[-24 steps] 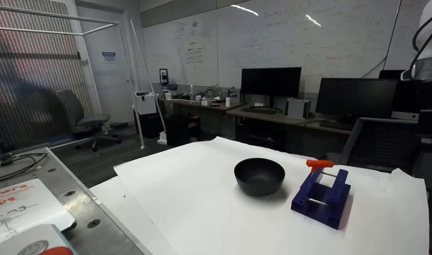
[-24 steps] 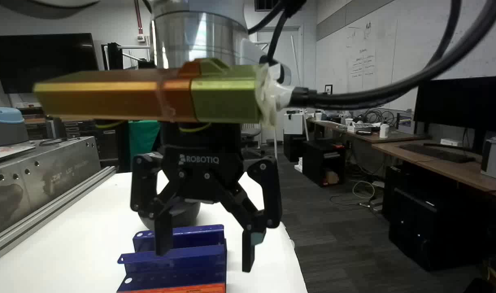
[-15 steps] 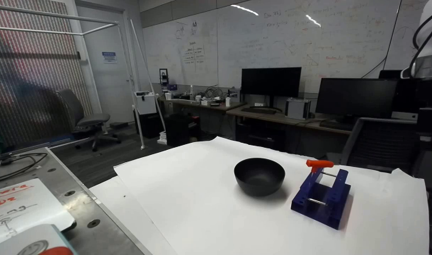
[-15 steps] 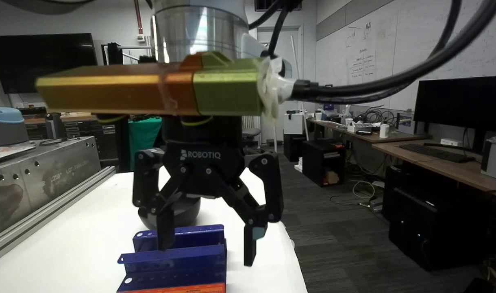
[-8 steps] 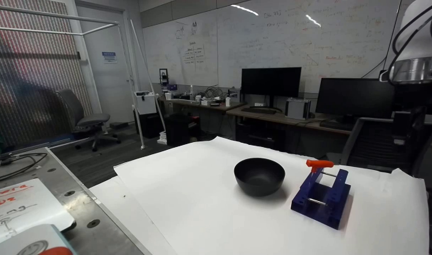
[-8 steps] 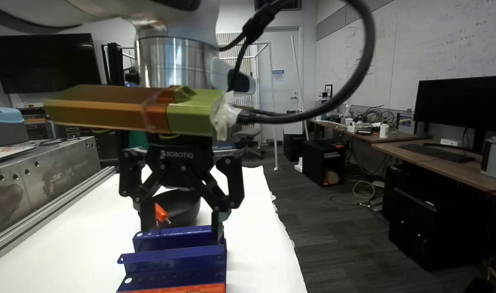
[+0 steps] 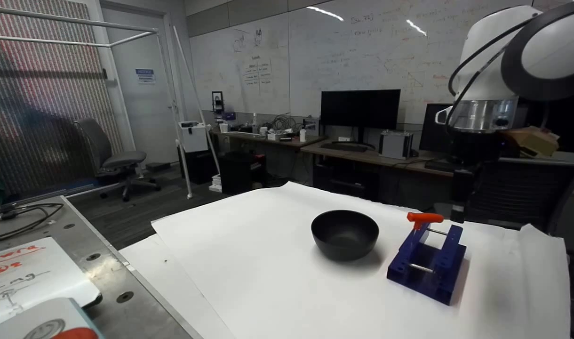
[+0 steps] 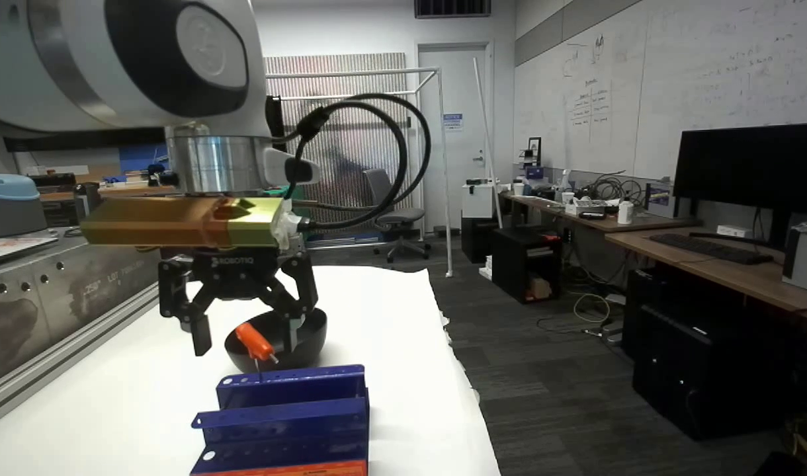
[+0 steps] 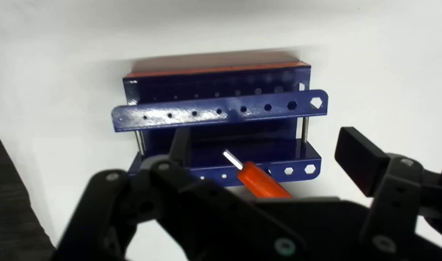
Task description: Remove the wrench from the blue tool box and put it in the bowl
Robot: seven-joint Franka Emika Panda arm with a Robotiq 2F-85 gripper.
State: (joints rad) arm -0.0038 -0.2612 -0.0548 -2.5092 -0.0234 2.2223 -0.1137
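Note:
The wrench has an orange T-handle and a thin metal shaft. It stands upright in the blue tool box, handle on top, in both exterior views (image 7: 425, 218) (image 8: 254, 342). In the wrist view its handle (image 9: 262, 183) is partly hidden by the gripper. The blue tool box (image 7: 449, 247) sits on the white table; it also shows in an exterior view (image 8: 284, 420) and the wrist view (image 9: 221, 110). The black bowl (image 7: 345, 247) stands beside it, also in an exterior view (image 8: 313, 336), and is out of the wrist view. My gripper (image 8: 247, 335) is open and empty, above the box, its fingers (image 9: 268, 152) apart on either side of the handle.
A metal bench (image 7: 122, 282) runs along one side of the table. A black office chair (image 7: 522, 202) stands beyond the table's edge. Desks with monitors (image 7: 361, 108) stand along the whiteboard wall.
The arm has moved across the box toward the wrench and bowl side, entering further from the right in an exterior view. The gripper stays open. The wrench, box and bowl have not moved.

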